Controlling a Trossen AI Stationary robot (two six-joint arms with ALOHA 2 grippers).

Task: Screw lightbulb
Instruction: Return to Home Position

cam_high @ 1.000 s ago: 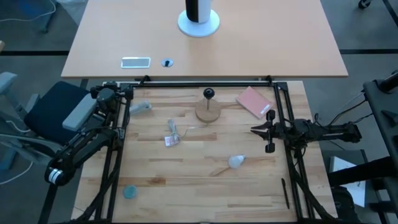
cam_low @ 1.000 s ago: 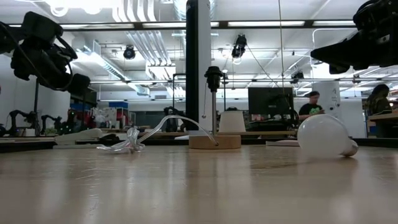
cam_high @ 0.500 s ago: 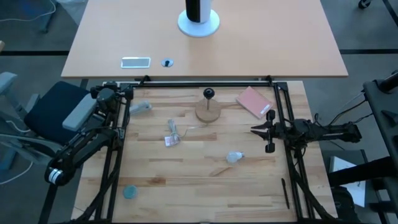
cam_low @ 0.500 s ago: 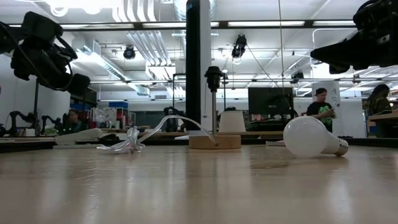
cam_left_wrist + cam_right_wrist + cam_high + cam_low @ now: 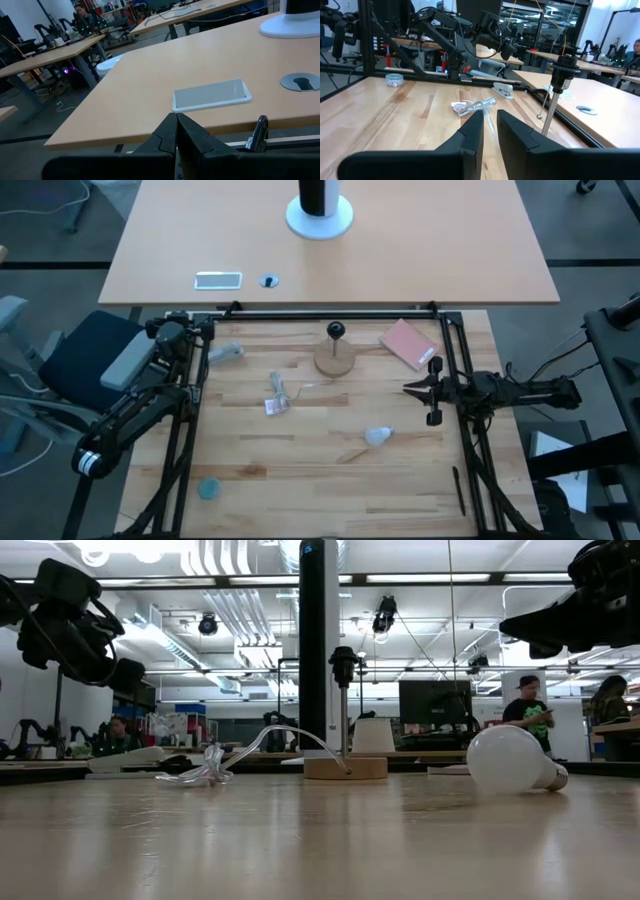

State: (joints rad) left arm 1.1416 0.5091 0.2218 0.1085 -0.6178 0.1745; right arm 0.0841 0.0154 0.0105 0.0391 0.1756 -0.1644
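Note:
The frosted white lightbulb (image 5: 377, 436) lies on its side on the wooden table, its pale screw base toward the table's right edge; it also shows in the low view (image 5: 512, 760). The black socket (image 5: 335, 331) stands on a rod above its round wooden base (image 5: 334, 361), which rests on the table farther back. My right gripper (image 5: 414, 390) hovers above the table to the right of bulb and stand, pointing left, its fingers (image 5: 470, 127) a narrow gap apart and empty. My left gripper (image 5: 175, 122) is shut and empty, parked at the table's far left corner (image 5: 188, 328).
A bundled clear power cord (image 5: 277, 398) lies left of the stand. A red pad (image 5: 407, 343) lies at the far right, a grey object (image 5: 226, 352) at the far left, a small bluish roll (image 5: 208, 489) near left, and a black pen (image 5: 458, 490) near right.
The lightbulb has rolled a little on the table: first toward the left and far side, then slightly back. Both arms have kept still.

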